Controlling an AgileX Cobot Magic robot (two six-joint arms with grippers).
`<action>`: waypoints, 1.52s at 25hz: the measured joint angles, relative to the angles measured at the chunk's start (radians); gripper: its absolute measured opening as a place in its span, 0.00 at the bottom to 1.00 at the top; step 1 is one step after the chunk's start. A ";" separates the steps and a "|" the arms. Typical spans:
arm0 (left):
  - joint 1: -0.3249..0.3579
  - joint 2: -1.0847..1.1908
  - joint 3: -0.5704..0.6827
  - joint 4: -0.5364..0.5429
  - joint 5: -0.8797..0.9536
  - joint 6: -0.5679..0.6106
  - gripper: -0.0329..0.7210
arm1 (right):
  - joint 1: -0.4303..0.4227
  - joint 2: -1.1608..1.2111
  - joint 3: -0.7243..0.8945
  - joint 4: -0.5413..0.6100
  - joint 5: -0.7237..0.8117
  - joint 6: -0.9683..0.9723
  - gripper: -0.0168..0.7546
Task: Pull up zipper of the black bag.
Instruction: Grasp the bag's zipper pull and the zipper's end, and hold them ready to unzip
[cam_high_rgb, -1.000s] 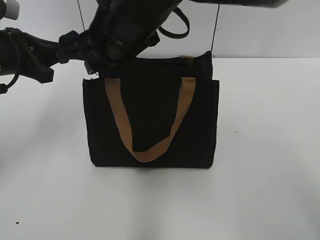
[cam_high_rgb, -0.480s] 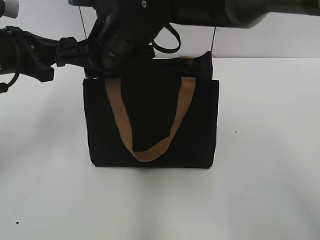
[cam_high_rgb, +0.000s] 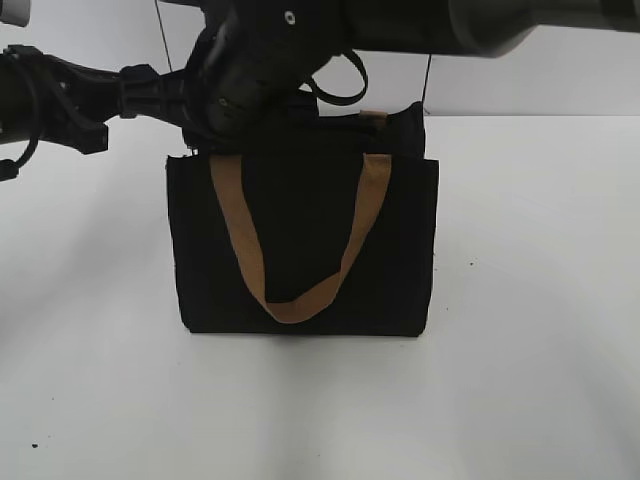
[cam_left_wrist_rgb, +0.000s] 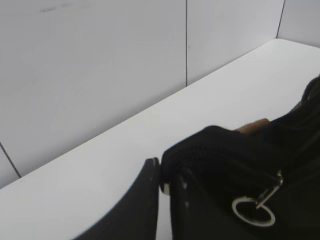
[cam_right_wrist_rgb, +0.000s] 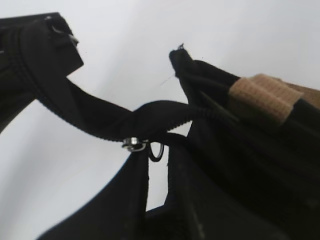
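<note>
Pinching zipper (cam_right_wrist_rgb: 150, 120); right hand (cam_right_wrist_rgb: 157, 165) atop black bag (cam_high_rgb: 300, 240)

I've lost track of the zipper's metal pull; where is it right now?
In the right wrist view the silver pull sits at centre, at the right gripper fingers' tips, on the zipper left of the tan handle.

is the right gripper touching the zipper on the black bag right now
Touching. In the right wrist view the right gripper has its fingers partly open at the zipper where the small silver pull sits, with the zipper tape of the black bag drawn taut from that point.
</note>
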 joint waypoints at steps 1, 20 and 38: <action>0.000 0.000 0.000 -0.003 -0.011 0.000 0.09 | 0.000 0.000 0.000 0.014 0.000 0.000 0.17; 0.000 -0.009 0.000 -0.043 -0.064 0.000 0.09 | 0.000 -0.125 0.000 0.201 0.157 -0.091 0.49; -0.001 -0.046 0.000 -0.044 -0.089 -0.038 0.09 | -0.002 -0.018 -0.005 0.196 0.032 -0.082 0.49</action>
